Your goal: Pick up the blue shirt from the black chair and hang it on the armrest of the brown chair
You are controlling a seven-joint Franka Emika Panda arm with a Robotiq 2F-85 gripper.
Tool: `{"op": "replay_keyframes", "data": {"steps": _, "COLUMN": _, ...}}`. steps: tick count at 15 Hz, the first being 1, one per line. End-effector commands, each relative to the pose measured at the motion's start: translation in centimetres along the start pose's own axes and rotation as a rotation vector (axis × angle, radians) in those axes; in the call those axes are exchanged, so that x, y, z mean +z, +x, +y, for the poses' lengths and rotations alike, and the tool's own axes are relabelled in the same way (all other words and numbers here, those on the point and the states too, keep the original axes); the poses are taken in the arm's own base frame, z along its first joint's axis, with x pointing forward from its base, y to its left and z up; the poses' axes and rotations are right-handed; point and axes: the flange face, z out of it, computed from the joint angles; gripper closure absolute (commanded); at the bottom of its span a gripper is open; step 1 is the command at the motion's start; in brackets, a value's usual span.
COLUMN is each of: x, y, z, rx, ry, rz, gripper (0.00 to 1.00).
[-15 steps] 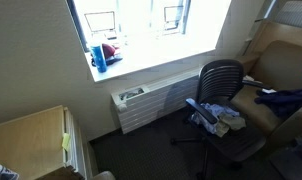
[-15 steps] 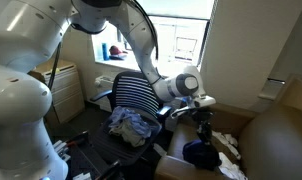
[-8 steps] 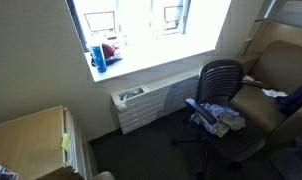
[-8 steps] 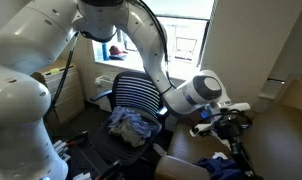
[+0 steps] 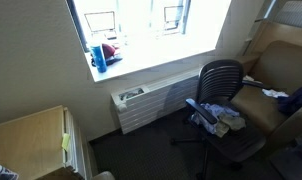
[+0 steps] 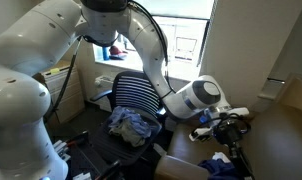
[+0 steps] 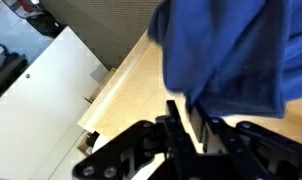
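Step in hand: carrying the blue shirt [image 7: 231,50] over to the brown chair [image 6: 281,140]; my judgement is that the pick-up from the black chair [image 6: 131,95] is done and the hanging is not.

Pincer: in the wrist view the gripper [image 7: 196,120] has its dark fingers slightly open around a fold of the blue shirt, the cloth spreading away from the fingers toward the top right corner of the picture.

Blue shirt, place: in an exterior view part of it shows as a blue bunch [image 6: 223,163] at the bottom edge, just under the gripper [image 6: 229,128] and in front of the brown chair's seat. Whether that bunch already rests on an armrest cannot be told.

Arm pose: the white arm [image 6: 141,40] arcs down from the top left corner, passes in front of the black chair's back, and ends at the round wrist [image 6: 203,95], with the gripper reaching toward the right edge, over the brown chair.

Left on the black chair: a heap of other clothes [image 6: 131,125] lies on its seat, also seen in the other outside picture [image 5: 219,118].

Far side: the window sill [image 5: 141,55] holds a blue cup [image 5: 98,53] near its left end.

Next move, my judgement: bring the cloth across the armrest so it drapes on both sides, then let go.
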Motion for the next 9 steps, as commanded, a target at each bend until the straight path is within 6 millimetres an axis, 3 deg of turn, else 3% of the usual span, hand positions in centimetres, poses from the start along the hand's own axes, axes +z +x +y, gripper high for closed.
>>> {"op": "replay_keyframes", "data": {"steps": 1, "x": 3.1, "y": -1.0, "z": 1.2, "rx": -0.092, "ry": -0.093, "rz": 0.017, "gripper": 0.96}}
{"op": "replay_keyframes", "data": {"steps": 3, "x": 5.0, "y": -1.5, "z": 2.3, "rx": -0.128, "ry": -0.159, "rz": 0.020, "gripper": 1.00}}
{"op": "replay_keyframes", "data": {"steps": 4, "x": 5.8, "y": -1.7, "z": 2.1, "rx": -0.115, "ry": -0.182, "rz": 0.053, "gripper": 0.74}}
{"op": "replay_keyframes", "data": {"steps": 5, "x": 4.3, "y": -1.5, "z": 1.7, "rx": -0.084, "ry": -0.129, "rz": 0.008, "gripper": 0.98}}
{"op": "replay_keyframes", "data": {"steps": 9, "x": 6.0, "y": -2.1, "z": 2.0, "rx": -0.107, "ry": -0.182, "rz": 0.038, "gripper": 0.74}}
